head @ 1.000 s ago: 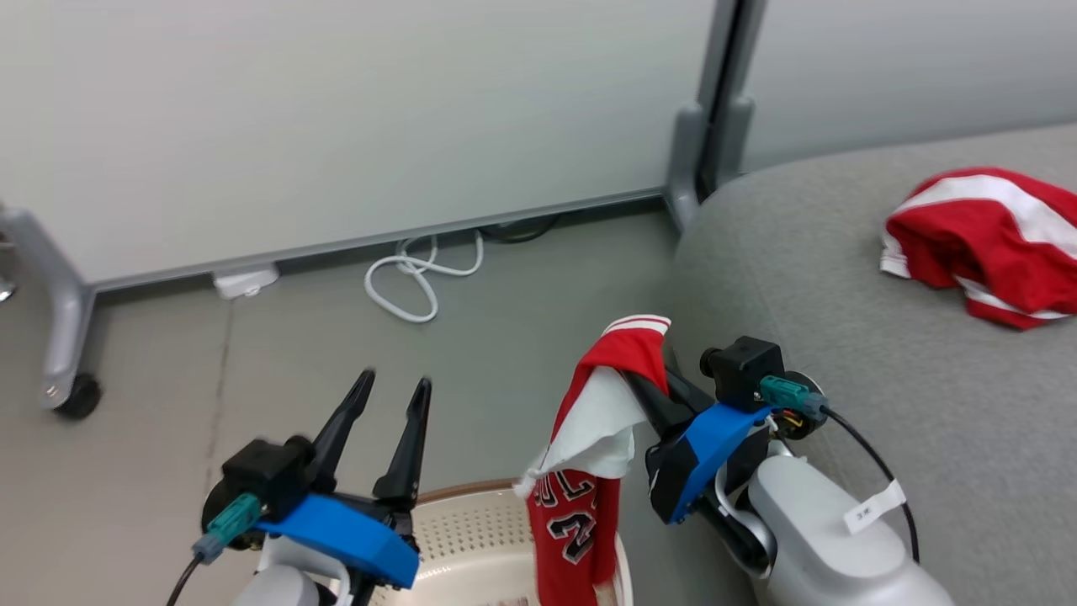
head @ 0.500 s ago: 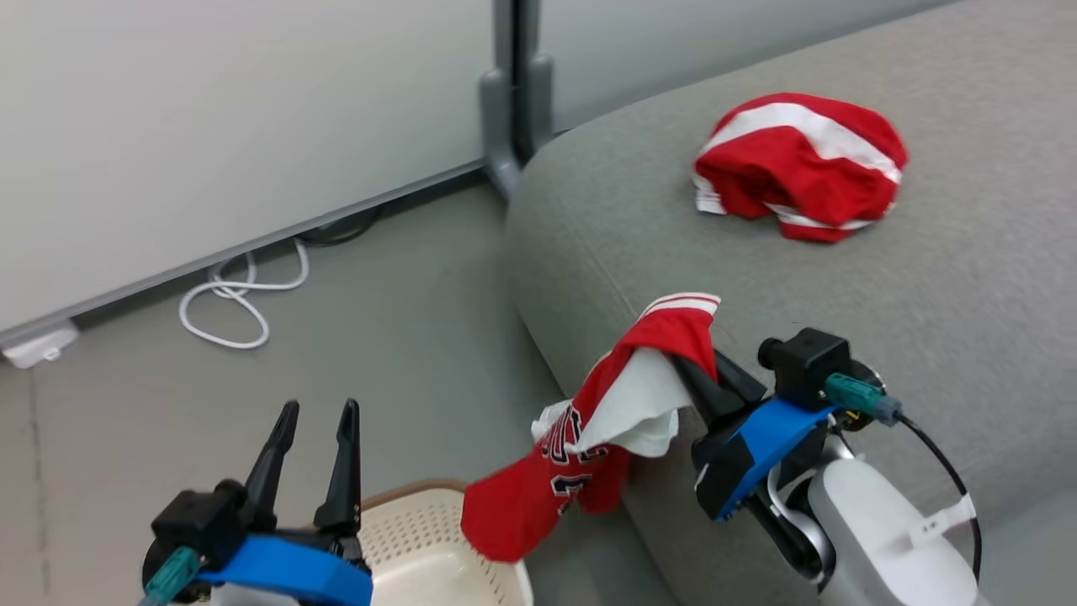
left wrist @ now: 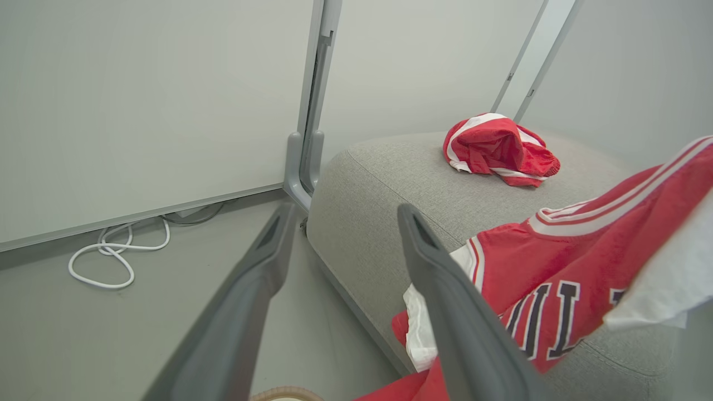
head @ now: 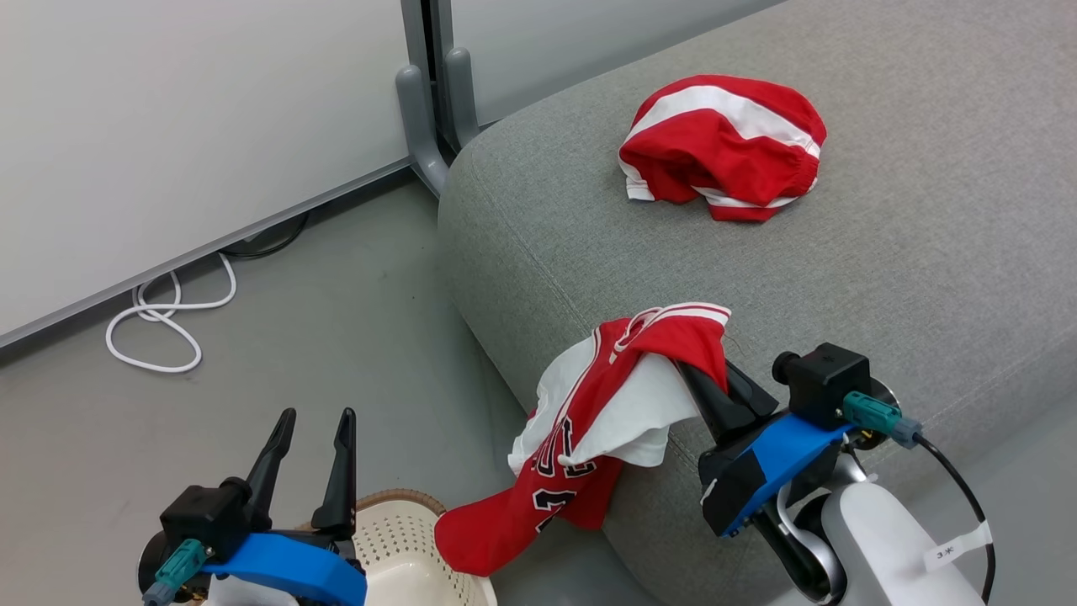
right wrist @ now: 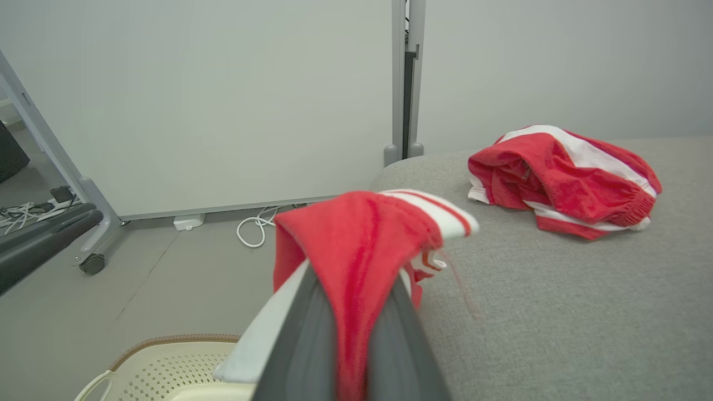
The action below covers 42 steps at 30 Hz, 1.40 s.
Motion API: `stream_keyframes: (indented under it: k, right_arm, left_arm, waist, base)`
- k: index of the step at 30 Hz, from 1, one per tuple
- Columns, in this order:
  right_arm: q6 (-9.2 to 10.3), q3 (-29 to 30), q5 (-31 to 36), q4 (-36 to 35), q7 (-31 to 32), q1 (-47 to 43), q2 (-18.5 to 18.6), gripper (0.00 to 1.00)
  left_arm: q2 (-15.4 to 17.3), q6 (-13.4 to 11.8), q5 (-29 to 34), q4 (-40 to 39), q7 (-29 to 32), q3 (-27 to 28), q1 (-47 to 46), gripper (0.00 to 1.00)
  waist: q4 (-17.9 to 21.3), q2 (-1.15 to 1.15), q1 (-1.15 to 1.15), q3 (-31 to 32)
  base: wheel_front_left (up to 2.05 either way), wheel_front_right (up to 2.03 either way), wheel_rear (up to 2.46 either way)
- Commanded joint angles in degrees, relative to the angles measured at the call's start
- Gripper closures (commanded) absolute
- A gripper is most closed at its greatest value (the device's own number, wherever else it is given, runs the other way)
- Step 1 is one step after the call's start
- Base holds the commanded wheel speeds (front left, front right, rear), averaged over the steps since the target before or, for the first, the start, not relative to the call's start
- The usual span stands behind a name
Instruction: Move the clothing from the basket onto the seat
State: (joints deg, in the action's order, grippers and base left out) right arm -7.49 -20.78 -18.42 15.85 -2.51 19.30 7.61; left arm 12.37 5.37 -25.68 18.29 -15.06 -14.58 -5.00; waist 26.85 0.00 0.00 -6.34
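I held the jersey pinched in my right pincer over the edge of the seat to drop it there, my left pincer wide at 8 o'clock.

The left gripper is seen at the lower left of the head view; its two dark fingers are pointed upward and spread wide, with nothing caught between them; the same open gap is shown in the left wrist view. The right gripper is angled up and leftward at the lower right; its jaws are closed on a fold of the jersey; the pale right forearm is seen behind the blue wrist mount.
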Motion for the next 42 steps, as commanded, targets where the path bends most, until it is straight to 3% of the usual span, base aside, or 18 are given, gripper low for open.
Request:
stream_keyframes:
  k: [1,7,12,16,24,34,38,42]
  right_arm:
    - [-0.01,0.5,0.6,-0.8,0.4,-0.9,-0.4,1.00]
    - [-0.02,1.4,1.0,-2.1,1.1,-0.7,-0.9,1.00]
    - [-0.01,3.4,2.2,-4.2,3.1,4.2,1.7,1.00]
    - [-0.01,6.2,1.3,-6.9,6.2,11.0,6.2,1.00]
    - [-0.01,17.4,-1.9,-9.7,14.4,29.4,17.2,1.00]
    - [-0.01,30.4,-1.7,-1.6,16.7,50.5,25.1,1.00]
    - [-0.01,35.0,0.1,3.7,15.5,54.0,25.7,1.00]
    - [-0.01,36.8,1.3,9.2,13.9,51.5,24.2,1.00]
  left_arm:
    - [0.0,0.2,0.4,0.3,-0.2,-0.1,-0.9,0.00]
    - [0.1,0.3,0.6,0.7,-0.1,-0.5,-1.3,0.00]
    - [0.5,0.2,0.9,-0.1,0.0,-0.8,-2.6,0.00]
    - [1.1,0.3,1.3,-1.5,0.5,-1.2,-3.9,0.00]
    - [3.7,0.4,2.5,-6.3,3.2,-1.5,-9.4,0.00]
    - [7.3,0.6,4.3,-13.7,5.9,-1.5,-15.8,0.00]
    - [8.0,0.9,5.1,-16.2,6.7,-2.2,-19.0,0.00]
    - [8.2,1.1,6.0,-18.1,7.1,-3.2,-21.4,0.00]
  waist:
    - [0.0,0.00,0.00,0.0]
    - [-1.1,0.00,0.00,-0.9]
    - [-2.6,0.00,0.00,-3.2]
    - [-4.0,0.00,0.00,-6.6]
    - [-7.0,0.00,0.00,-17.0]
    - [-9.5,0.00,0.00,-29.4]
    - [-10.7,0.00,0.00,-33.6]
    - [-11.7,0.00,0.00,-36.9]
  base:
    - [0.00,0.00,0.00]
    - [0.00,0.00,0.00]
    - [0.00,0.00,0.00]
    - [0.00,0.00,0.00]
    - [0.00,0.00,0.00]
    - [0.00,0.00,0.00]
    - [0.00,0.00,0.00]
    - [0.00,0.00,0.00]
